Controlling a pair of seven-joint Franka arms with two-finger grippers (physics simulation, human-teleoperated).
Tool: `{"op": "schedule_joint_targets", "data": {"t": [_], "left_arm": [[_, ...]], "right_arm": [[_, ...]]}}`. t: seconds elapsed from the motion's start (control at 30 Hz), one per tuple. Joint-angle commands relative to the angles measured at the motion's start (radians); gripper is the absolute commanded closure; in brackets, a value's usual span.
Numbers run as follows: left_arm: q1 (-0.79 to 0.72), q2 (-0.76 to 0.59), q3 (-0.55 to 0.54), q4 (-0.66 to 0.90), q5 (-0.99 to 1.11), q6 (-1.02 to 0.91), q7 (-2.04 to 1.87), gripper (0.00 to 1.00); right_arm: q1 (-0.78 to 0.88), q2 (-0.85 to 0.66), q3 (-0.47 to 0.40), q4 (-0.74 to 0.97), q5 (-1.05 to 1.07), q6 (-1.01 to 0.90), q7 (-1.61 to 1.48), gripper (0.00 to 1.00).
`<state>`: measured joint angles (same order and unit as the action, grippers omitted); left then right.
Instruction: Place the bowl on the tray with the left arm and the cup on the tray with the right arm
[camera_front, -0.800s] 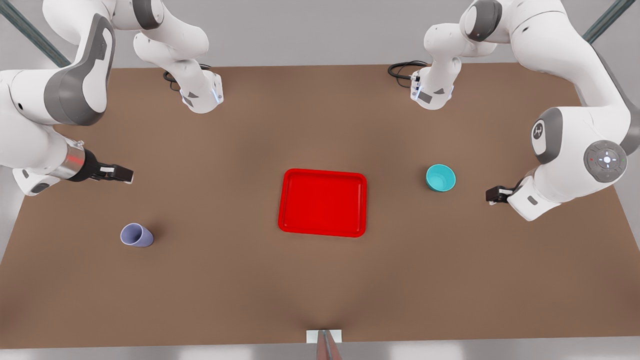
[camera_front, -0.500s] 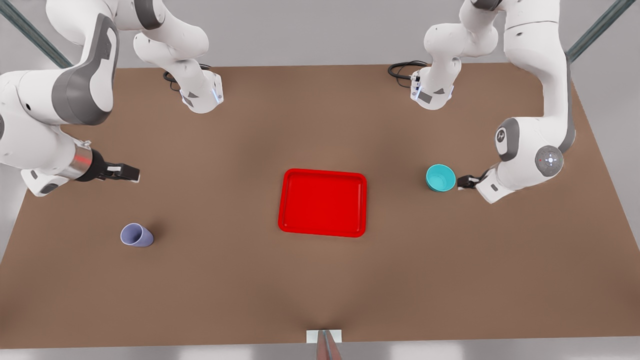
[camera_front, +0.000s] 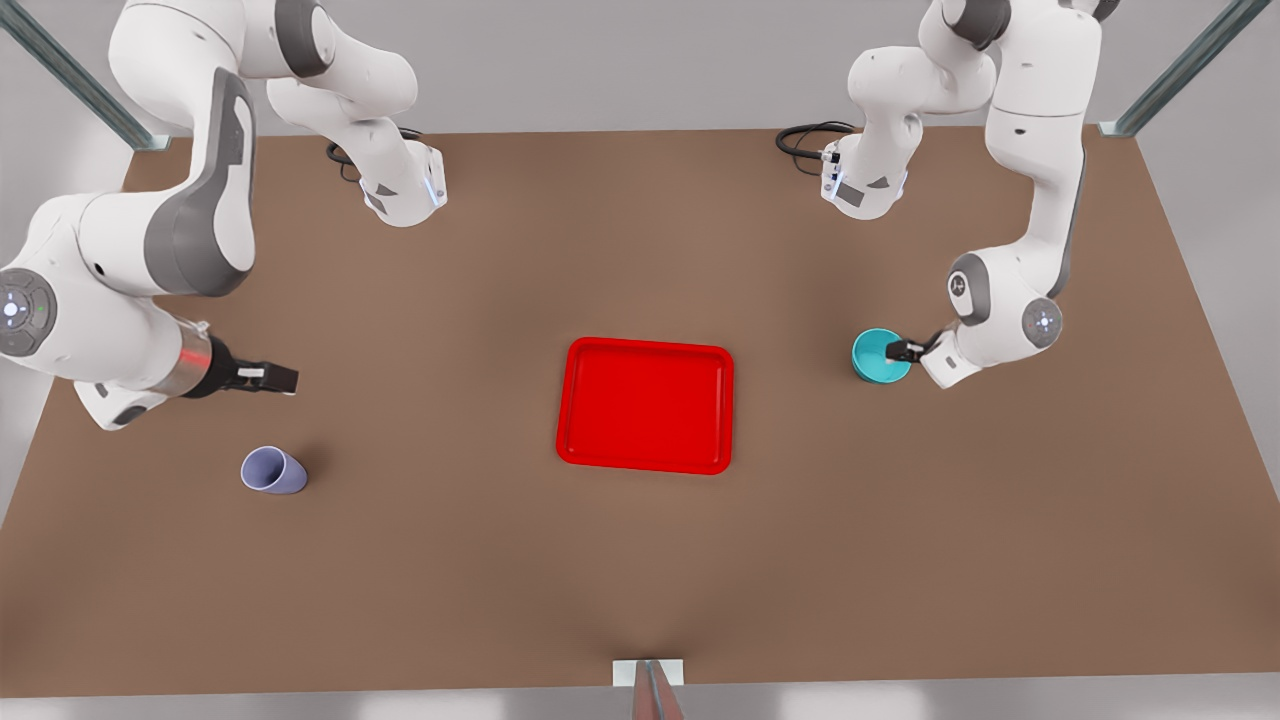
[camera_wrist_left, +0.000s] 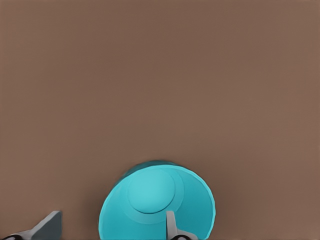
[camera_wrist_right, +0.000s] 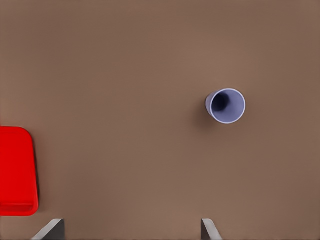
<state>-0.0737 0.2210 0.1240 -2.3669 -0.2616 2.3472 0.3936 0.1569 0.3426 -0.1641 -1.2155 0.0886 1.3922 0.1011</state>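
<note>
On the brown surface (camera_front: 640, 560), nearest the front view's camera, the cup (camera_front: 272, 470) stands upright toward the front view's left, its open mouth clear of anything around it. In the right wrist view the cup (camera_wrist_right: 226, 106) sits alone on bare surface, with a corner of the tray (camera_wrist_right: 17, 170) well apart from it.

A little farther back, the red tray (camera_front: 645, 405) lies flat at the middle, nothing on it. Level with its far edge on the front view's left, the right hand (camera_front: 272, 378) hangs above the surface, apart from the cup; its fingers (camera_wrist_right: 209, 231) are spread wide with nothing between them.

On the front view's right the teal bowl (camera_front: 880, 355) rests on the surface, near the tray but not touching it. The left hand (camera_front: 903, 350) is at the bowl's rim — open, one finger (camera_wrist_left: 172, 226) inside the bowl (camera_wrist_left: 155, 205) and the other (camera_wrist_left: 47, 227) outside it, not yet closed on the wall.
</note>
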Motion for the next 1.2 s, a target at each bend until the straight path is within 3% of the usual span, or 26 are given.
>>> {"op": "schedule_joint_targets", "data": {"t": [0.0,0.07,0.1,0.13,0.17,0.2,0.3,0.4,0.5,0.6,0.7,0.83,1.03,1.1,1.17], "left_arm": [[0.000,0.004,-0.001,0.000,-0.025,0.006,0.008,0.00],[0.000,0.034,-0.001,0.002,-0.053,0.029,0.013,0.00],[0.000,0.049,-0.001,0.003,-0.073,0.041,0.013,0.05],[0.000,0.055,-0.001,0.005,-0.076,0.044,0.025,0.16],[0.002,0.057,-0.001,0.006,-0.082,0.043,0.027,0.37],[0.002,0.057,-0.001,0.006,-0.085,0.043,0.027,0.47],[0.002,0.066,-0.001,0.008,-0.090,0.041,0.027,0.63],[0.002,0.070,0.000,0.006,-0.090,0.038,0.028,0.64],[0.002,0.074,0.000,0.006,-0.094,0.037,0.028,0.67],[0.002,0.081,0.000,0.006,-0.094,0.038,0.028,0.69],[0.002,0.084,-0.001,0.006,-0.094,0.038,0.028,0.69],[0.002,0.083,-0.001,0.009,-0.096,0.030,0.028,0.78],[0.000,0.072,-0.001,0.075,-0.096,-0.077,0.027,0.79],[-0.001,0.063,-0.030,0.144,-0.096,-0.149,0.011,0.79],[-0.001,0.064,-0.132,0.227,-0.097,-0.184,-0.119,0.79]], "right_arm": [[0.001,0.004,0.000,0.001,0.002,0.001,0.000,0.00],[0.003,0.052,0.005,-0.006,0.106,0.059,-0.020,0.00],[0.004,0.059,0.005,-0.006,0.086,0.073,-0.023,0.00],[0.004,0.059,0.005,-0.009,0.036,0.071,-0.024,0.00],[0.003,0.052,0.005,-0.026,0.028,0.074,-0.046,0.00],[-0.004,0.047,0.005,-0.027,0.029,0.114,-0.066,0.00],[0.024,0.041,0.006,-0.039,0.034,0.149,-0.084,0.00],[0.016,-0.007,0.015,-0.188,0.033,0.266,-0.090,0.00],[-0.098,-0.027,0.164,-0.217,-0.001,0.274,-0.095,0.00],[-0.132,-0.053,0.210,-0.249,-0.012,0.274,-0.093,0.00],[-0.122,-0.043,0.202,-0.246,-0.050,0.281,-0.095,0.00],[-0.119,-0.034,0.193,-0.249,-0.053,0.283,-0.096,0.00],[-0.119,-0.031,0.190,-0.254,-0.078,0.288,-0.095,0.00],[-0.114,-0.037,0.190,-0.271,-0.078,0.289,-0.093,0.00],[-0.114,-0.036,0.184,-0.271,-0.078,0.289,-0.093,0.00]]}}
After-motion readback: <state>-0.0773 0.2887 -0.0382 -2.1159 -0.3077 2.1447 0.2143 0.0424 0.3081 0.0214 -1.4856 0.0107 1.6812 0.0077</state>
